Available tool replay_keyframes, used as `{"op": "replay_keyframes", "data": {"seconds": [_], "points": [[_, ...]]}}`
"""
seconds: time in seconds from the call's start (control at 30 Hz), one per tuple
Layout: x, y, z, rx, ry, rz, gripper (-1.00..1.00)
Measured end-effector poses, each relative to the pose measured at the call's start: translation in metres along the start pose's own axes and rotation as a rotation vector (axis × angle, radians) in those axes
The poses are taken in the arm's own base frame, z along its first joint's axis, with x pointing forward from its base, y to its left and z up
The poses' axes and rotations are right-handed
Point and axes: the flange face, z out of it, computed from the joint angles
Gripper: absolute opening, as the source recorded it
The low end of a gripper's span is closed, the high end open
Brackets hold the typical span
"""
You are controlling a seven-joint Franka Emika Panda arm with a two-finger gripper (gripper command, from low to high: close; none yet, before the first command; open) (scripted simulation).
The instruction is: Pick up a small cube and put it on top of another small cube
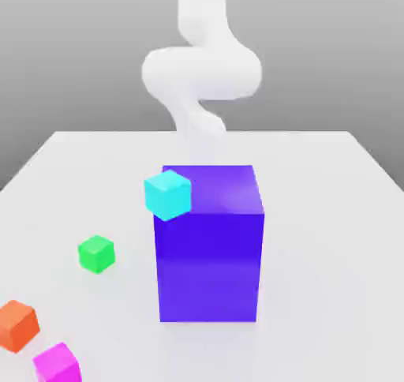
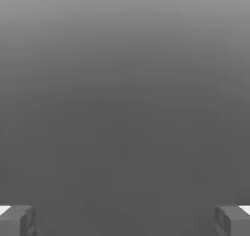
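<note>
The small magenta cube (image 1: 57, 364) lies on the white table at the near edge, on the exterior view's left. A small cyan cube (image 1: 168, 193) shows against the upper left corner of the large blue-purple block (image 1: 210, 242). A small green cube (image 1: 96, 254) sits on the table to the left of that block. My white arm (image 1: 201, 73) rises behind the block, far from the magenta cube. In the hand view my gripper (image 2: 125, 221) is open, its two grey fingertips (image 2: 17, 220) wide apart with nothing between them, facing plain grey.
An orange cube (image 1: 17, 325) lies just beyond the magenta cube at the left edge. The tall blue-purple block stands mid-table between the arm and the near cubes. The white table (image 1: 331, 238) stretches away on the exterior view's right.
</note>
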Motion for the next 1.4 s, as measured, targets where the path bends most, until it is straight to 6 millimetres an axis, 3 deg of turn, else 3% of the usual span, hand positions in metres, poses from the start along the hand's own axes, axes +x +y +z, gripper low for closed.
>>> {"op": "replay_keyframes", "data": {"seconds": [0.17,0.33,0.53,0.73,0.9,1.07,1.2,1.23,1.4], "points": [[0.021,0.026,0.091,-0.032,-0.145,-0.097,0.00],[0.027,0.061,0.177,-0.064,-0.268,-0.186,0.00],[0.020,0.116,0.271,-0.111,-0.394,-0.293,0.00],[0.003,0.185,0.348,-0.175,-0.499,-0.404,0.00],[-0.016,0.246,0.396,-0.240,-0.582,-0.515,0.00],[-0.033,0.311,0.429,-0.316,-0.657,-0.632,0.00],[-0.058,0.345,0.470,-0.329,-0.670,-0.653,0.00],[-0.063,0.349,0.476,-0.329,-0.670,-0.653,-1.00],[-0.063,0.349,0.476,-0.328,-0.673,-0.652,-1.00]]}}
